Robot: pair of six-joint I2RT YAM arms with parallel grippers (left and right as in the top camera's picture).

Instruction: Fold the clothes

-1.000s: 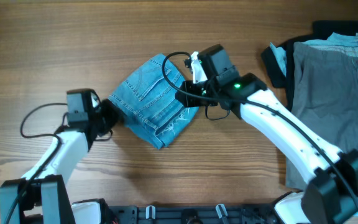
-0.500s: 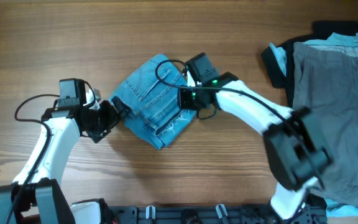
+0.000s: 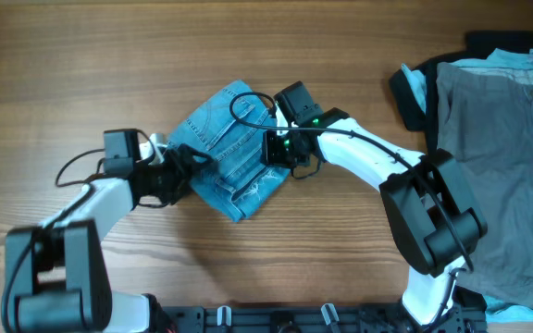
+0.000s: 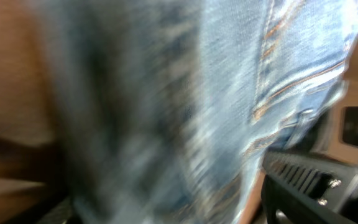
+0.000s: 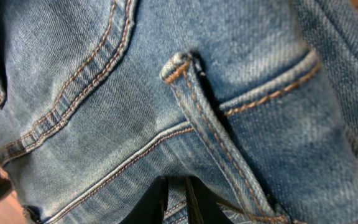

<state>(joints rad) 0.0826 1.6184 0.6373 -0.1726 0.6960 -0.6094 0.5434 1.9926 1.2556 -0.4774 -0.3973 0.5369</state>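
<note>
A robot test bench, more a lab than a home. A bare wood-grain table (image 3: 248, 55) carries two white-and-black robot arms, the left arm (image 3: 100, 208) and the right arm (image 3: 378, 162), rising by a black rail (image 3: 276, 319) at the near edge, with loose black cables (image 3: 248, 102). Jeans (image 3: 225, 139) lie mid-table. Grey trousers (image 3: 498, 139) and a black garment (image 3: 498, 42) are piled at the right.

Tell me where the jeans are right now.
In the overhead view, the folded jeans lie mid-table between the left gripper and right gripper.
</note>
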